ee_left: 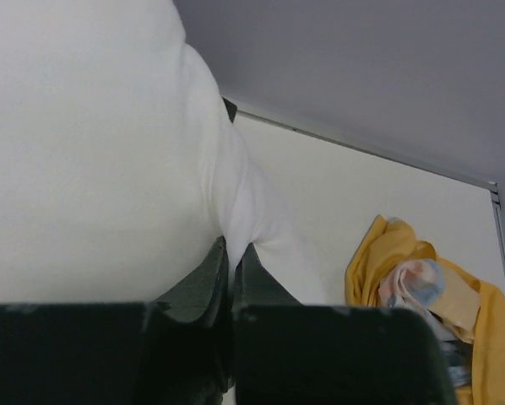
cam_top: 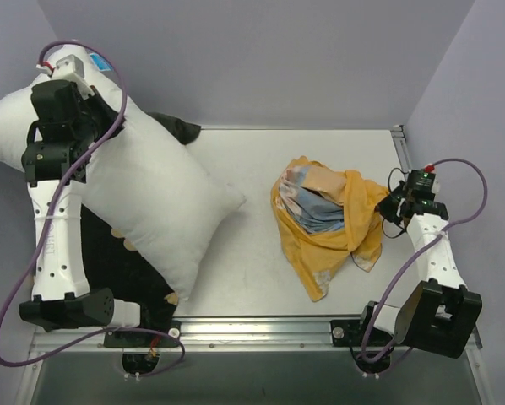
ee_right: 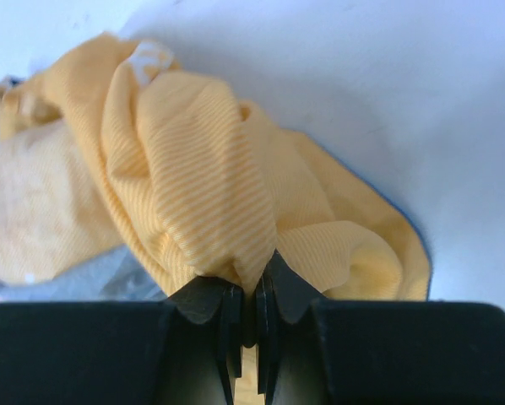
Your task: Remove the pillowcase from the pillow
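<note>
The plain white pillow [cam_top: 160, 215] lies bare at the left of the table, raised at its far-left end. My left gripper [cam_top: 109, 126] is shut on a fold of the pillow [ee_left: 109, 152], its fingertips [ee_left: 217, 257] pinching white fabric. The pillowcase [cam_top: 328, 224] is off the pillow, a crumpled orange-yellow heap with pale blue inside, at the right of the table. My right gripper [cam_top: 388, 207] is shut on its right edge; the wrist view shows yellow striped fabric [ee_right: 202, 160] squeezed between the fingertips [ee_right: 278, 270].
A black cushion with tan marks [cam_top: 126, 261] lies under the pillow at the near left. The grey table [cam_top: 244, 278] has a metal rail [cam_top: 261, 325] along its near edge and grey walls behind and at both sides.
</note>
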Controlling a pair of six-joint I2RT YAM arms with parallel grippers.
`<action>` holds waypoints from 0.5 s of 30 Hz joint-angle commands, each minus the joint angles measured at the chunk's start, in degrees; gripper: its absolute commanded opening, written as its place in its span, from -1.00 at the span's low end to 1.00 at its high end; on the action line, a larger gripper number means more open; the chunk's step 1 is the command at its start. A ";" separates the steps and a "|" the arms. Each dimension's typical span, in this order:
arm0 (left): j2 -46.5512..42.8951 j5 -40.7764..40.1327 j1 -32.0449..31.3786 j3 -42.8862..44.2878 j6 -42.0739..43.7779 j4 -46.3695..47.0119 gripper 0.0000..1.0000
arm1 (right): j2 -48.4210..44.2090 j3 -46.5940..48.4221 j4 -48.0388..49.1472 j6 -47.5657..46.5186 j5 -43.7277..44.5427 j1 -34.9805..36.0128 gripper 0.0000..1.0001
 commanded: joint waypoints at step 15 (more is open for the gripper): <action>1.24 5.07 -27.60 -1.75 2.07 13.23 -1.00 | -6.17 20.96 -9.04 -2.40 10.95 10.62 -1.00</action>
